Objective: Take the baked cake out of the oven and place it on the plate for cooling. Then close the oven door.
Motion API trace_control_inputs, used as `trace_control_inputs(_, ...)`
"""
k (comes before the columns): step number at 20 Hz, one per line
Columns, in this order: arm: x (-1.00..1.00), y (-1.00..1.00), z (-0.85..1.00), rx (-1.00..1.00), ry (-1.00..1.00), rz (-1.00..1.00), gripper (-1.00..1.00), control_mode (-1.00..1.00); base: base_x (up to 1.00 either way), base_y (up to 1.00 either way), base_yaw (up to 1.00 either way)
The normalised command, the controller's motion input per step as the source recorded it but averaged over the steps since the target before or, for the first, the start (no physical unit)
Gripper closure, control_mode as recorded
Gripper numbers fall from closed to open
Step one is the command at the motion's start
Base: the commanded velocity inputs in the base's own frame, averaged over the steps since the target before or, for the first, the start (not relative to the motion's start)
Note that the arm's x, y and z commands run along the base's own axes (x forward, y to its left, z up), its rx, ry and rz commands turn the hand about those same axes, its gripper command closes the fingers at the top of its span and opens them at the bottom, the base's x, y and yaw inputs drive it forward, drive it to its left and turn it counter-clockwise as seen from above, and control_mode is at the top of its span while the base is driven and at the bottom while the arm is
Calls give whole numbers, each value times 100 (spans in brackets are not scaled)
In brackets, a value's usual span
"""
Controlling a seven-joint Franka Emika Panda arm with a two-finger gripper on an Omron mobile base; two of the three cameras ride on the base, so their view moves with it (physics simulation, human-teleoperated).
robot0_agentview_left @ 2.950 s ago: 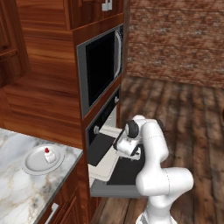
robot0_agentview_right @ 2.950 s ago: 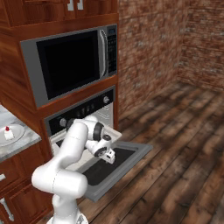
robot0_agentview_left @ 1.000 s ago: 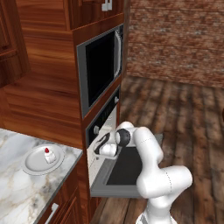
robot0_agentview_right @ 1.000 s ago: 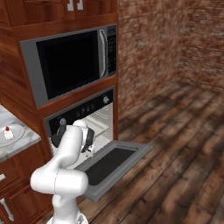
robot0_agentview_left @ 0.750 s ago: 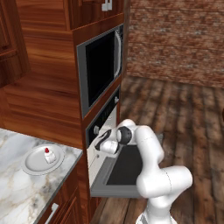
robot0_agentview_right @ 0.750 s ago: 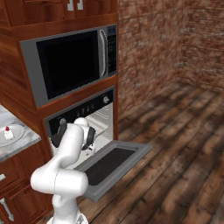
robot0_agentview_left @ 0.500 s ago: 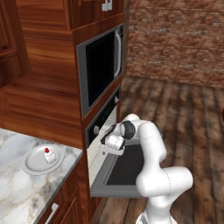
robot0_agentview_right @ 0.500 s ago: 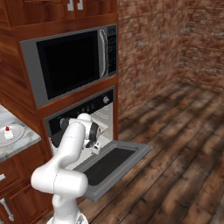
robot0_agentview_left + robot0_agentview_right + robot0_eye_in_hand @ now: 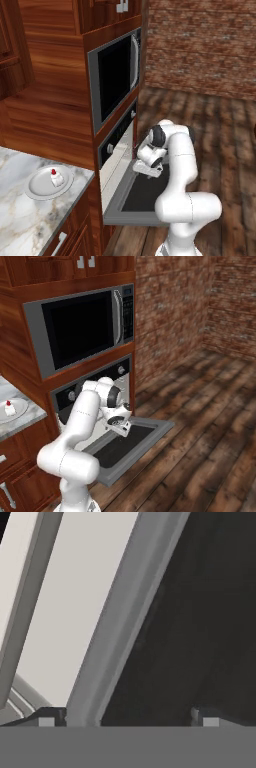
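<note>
Cake (image 9: 56, 177) sits on the plate (image 9: 36, 184) on the marble table (image 9: 20, 225). Oven (image 9: 90, 387) door (image 9: 150, 432) hangs down open; the pincer (image 9: 121, 427) hovers above it, fingers (image 9: 47, 717) spread apart, holding nothing. No writing is readable anywhere.

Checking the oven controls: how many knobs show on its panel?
2 in the right base view: one knob left of the arm, one at the panel's right end. The arm may hide others.
</note>
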Motion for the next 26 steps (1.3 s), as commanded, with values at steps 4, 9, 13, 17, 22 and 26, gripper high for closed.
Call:
trace_control_inputs(4,-70,-80,46,15,-10,0,-100,-100,0,0,0)
trace_control_inputs(9,-56,-74,54,13,-8,-1,-100,-100,0,0,0)
trace_control_inputs(13,-46,-65,60,10,-6,-5,-100,-100,0,0,0)
trace_control_inputs(17,-41,-64,61,9,-6,-7,-100,-100,0,0,0)
trace_control_inputs(22,-40,-68,59,9,-1,-8,-100,-100,0,0,0)
trace_control_inputs(26,-28,-62,18,6,0,-7,-100,-100,0,0,0)
